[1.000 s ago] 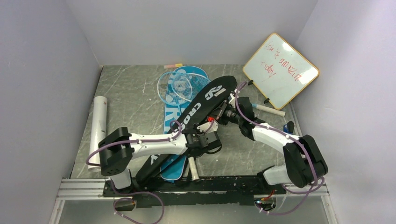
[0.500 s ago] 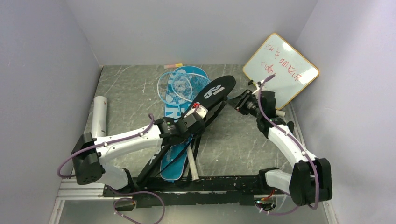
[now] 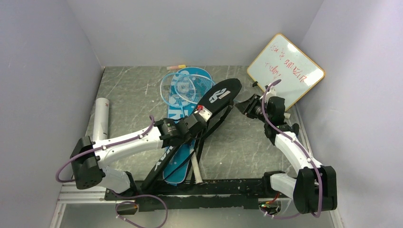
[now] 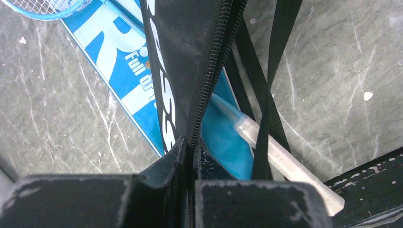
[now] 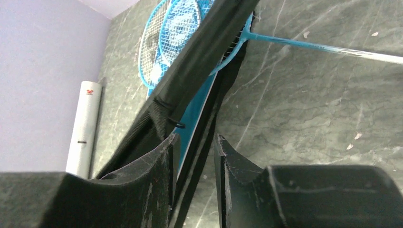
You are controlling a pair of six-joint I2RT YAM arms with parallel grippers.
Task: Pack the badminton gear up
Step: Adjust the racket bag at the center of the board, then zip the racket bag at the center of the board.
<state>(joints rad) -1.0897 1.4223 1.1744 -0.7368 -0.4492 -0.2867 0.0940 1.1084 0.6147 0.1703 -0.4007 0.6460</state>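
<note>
Right arm has swung off the middle of the black bag (image 3: 221, 94) and back toward the whiteboard (image 3: 285, 71) since a second ago. Left arm has risen a little and stays at about the same spot on the bag.

My left gripper (image 4: 190, 142) is clamped tight on the black bag's zipper edge, fabric pinched between the pressed-together fingers, and that edge stands raised above the tabletop (image 3: 237, 147). Black straps (image 4: 273, 95) hang down just beside the grip.

My right gripper (image 3: 243, 105) hangs just off the bag's far end, near the whiteboard's lower corner. Its fingers (image 5: 159, 171) are apart with a clear gap. The bag's edge shows beyond the gap and nothing is gripped.

Black bag runs diagonally, far end up and to the right, near end down by my left base, white lettering on top. It crosses over the blue bag (image 3: 178, 168), which lies flat on the tabletop with white letters showing.

Two light-blue rackets (image 3: 183, 88) rest with their heads overlapping on the blue bag's far end. In the right wrist view, one shaft runs out to the right past the black bag.

Pale cylinder (image 3: 196, 172) lies under the straps beside the blue bag's near end, close to the front rail. White tube (image 3: 100, 124) sits along the left wall, well apart from the bags.
</note>
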